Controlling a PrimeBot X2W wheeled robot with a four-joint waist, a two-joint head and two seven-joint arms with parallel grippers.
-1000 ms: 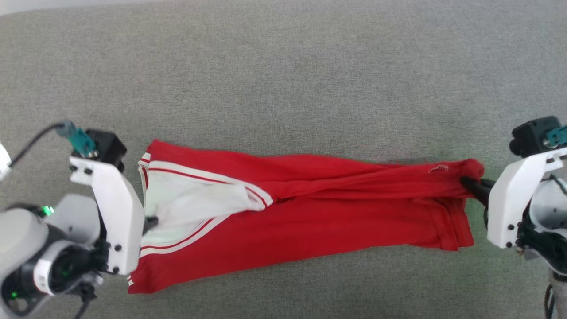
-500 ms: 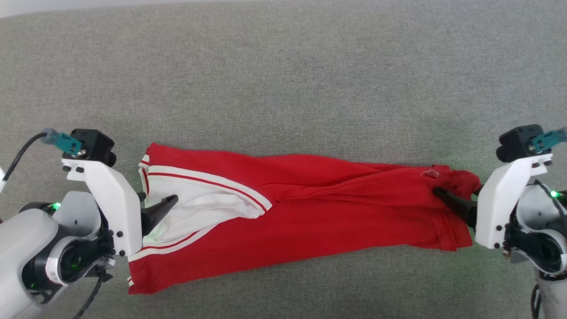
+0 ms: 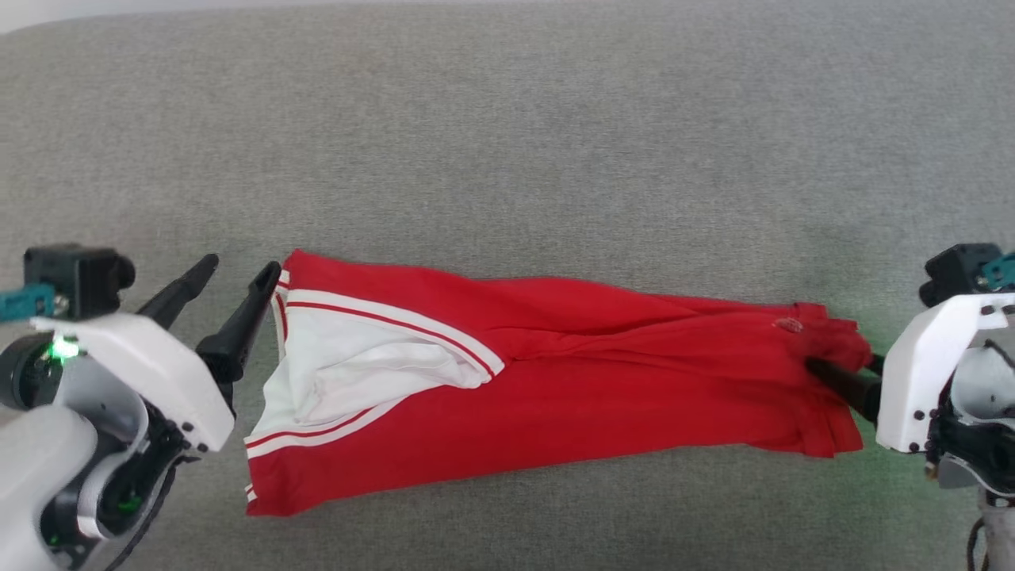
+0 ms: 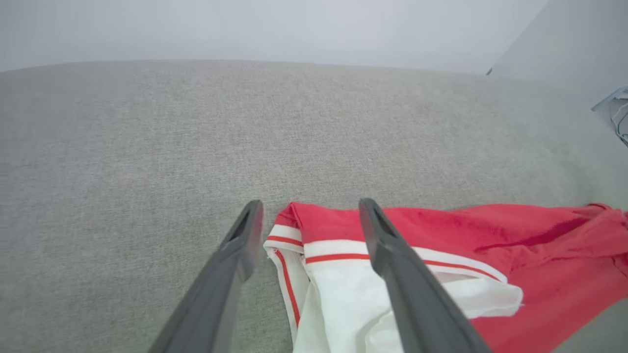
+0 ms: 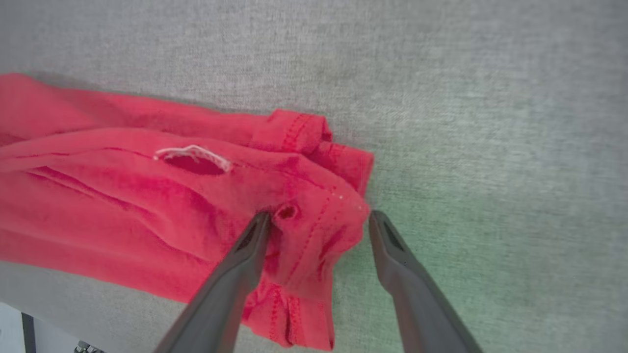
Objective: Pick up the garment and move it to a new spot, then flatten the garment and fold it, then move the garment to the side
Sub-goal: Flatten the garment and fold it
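The garment (image 3: 555, 396) lies stretched left to right across the grey surface, red with a white sleeve end (image 3: 349, 373) edged in thin stripes at its left. My left gripper (image 3: 238, 270) stands open just left of that striped end, its fingers apart and empty. In the left wrist view the open left gripper (image 4: 309, 211) points past the garment's (image 4: 441, 235) striped corner. My right gripper (image 3: 844, 369) is open at the bunched red right end. The right wrist view shows the right gripper (image 5: 319, 215) straddling the hem of the garment (image 5: 147, 196), one finger against the cloth.
The grey fabric surface (image 3: 507, 143) reaches far beyond the garment at the back. A pale wall rises behind its far edge (image 4: 294, 29) in the left wrist view. Some blue-grey object (image 4: 615, 110) peeks in at that view's right edge.
Both grippers have opened and let go of the garment. The left one has drawn back off the white sleeve end to its left; the garment has settled flat.
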